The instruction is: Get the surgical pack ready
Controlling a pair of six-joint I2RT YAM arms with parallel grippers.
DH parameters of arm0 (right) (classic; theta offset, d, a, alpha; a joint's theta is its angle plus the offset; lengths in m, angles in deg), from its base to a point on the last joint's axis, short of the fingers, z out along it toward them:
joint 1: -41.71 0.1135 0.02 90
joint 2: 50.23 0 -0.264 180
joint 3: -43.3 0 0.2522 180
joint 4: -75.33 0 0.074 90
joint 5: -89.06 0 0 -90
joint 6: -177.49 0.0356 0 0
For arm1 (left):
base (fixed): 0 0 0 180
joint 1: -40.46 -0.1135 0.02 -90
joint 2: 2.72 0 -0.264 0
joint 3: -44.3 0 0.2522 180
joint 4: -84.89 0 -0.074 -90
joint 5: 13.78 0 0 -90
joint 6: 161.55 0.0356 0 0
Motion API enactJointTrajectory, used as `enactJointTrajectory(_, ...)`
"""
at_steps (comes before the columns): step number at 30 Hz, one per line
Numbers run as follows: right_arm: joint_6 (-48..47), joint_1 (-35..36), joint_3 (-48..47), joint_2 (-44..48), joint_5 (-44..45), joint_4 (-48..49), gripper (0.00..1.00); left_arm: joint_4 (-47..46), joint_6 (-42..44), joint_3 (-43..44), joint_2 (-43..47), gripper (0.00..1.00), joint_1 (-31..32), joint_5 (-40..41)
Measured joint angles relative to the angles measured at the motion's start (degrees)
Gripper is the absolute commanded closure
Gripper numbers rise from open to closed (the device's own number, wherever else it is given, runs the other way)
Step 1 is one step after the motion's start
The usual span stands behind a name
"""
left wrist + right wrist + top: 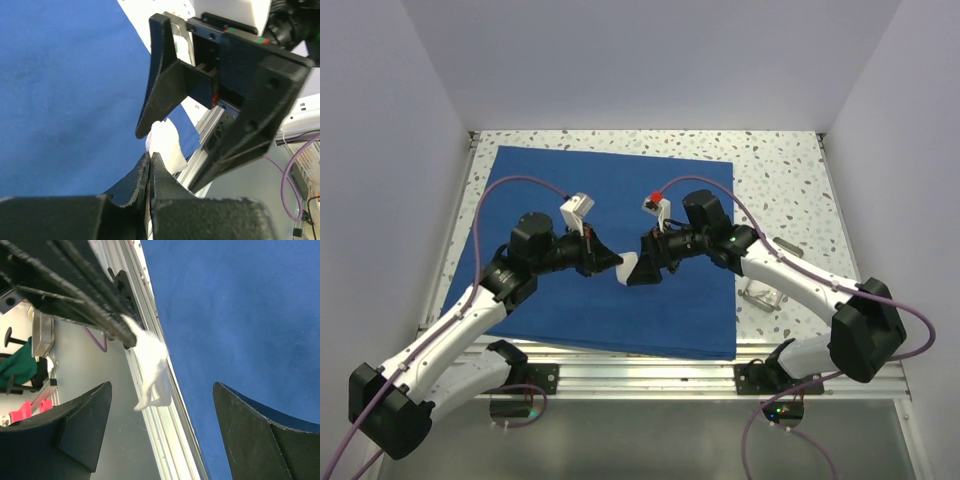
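Left gripper (616, 263): fingers (134, 186) pinched tight on a white gauze square (151, 365), held above the blue drape (620, 190), which lies flat on the tabletop (785, 180). Right gripper (643, 270): fingers (82, 425) wide apart, holding nothing, facing the gauze.

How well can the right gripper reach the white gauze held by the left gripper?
Probably yes: the open right gripper faces the white gauze, which is pinched in the shut left gripper, and nothing stands between them.
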Motion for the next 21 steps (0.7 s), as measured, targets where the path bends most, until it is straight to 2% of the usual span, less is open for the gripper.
enactJointTrajectory(7,1.86,0.72,0.00,-1.11,-0.50,3.69,0.26,0.00,-0.17,-0.20,0.48,1.00,0.33,-1.16)
enactJointTrajectory(9,2.32,0.96,0.04,-1.14,-0.72,5.03,0.35,-0.22,-0.20,-0.68,0.39,1.00,0.48,-1.51)
enactJointTrajectory(10,2.54,1.01,0.07,-1.20,-0.76,5.77,0.45,-0.20,-0.20,-0.87,0.26,1.00,0.52,-1.66)
enactJointTrajectory(12,3.15,1.18,0.07,-1.46,-0.96,6.80,0.58,-0.20,-0.17,-0.98,-0.22,1.00,0.68,-1.73)
enactJointTrajectory(13,3.32,1.31,0.07,-1.77,-1.14,7.19,0.77,-0.24,-0.20,-0.98,-0.46,1.00,0.72,-1.75)
enactJointTrajectory(15,3.52,1.42,0.09,-2.56,-1.33,7.74,0.96,-0.37,-0.15,-0.98,-0.90,1.00,0.76,-1.81)
enactJointTrajectory(16,3.87,1.44,0.13,-2.97,-1.73,7.87,1.00,-0.44,-0.20,-0.98,-1.16,0.96,0.74,-1.81)
enactJointTrajectory(17,4.07,1.44,0.15,-3.34,-1.75,7.82,1.00,-0.42,-0.17,-0.98,-1.42,0.79,0.74,-1.70)
enactJointTrajectory(20,4.20,1.42,0.46,-3.93,-0.98,7.08,1.00,0.17,0.33,-0.63,-2.19,0.48,0.70,0.13)
enactJointTrajectory(21,4.20,1.42,0.55,-3.96,0.42,6.32,1.00,1.01,0.20,-0.09,-2.23,0.45,0.74,1.92)
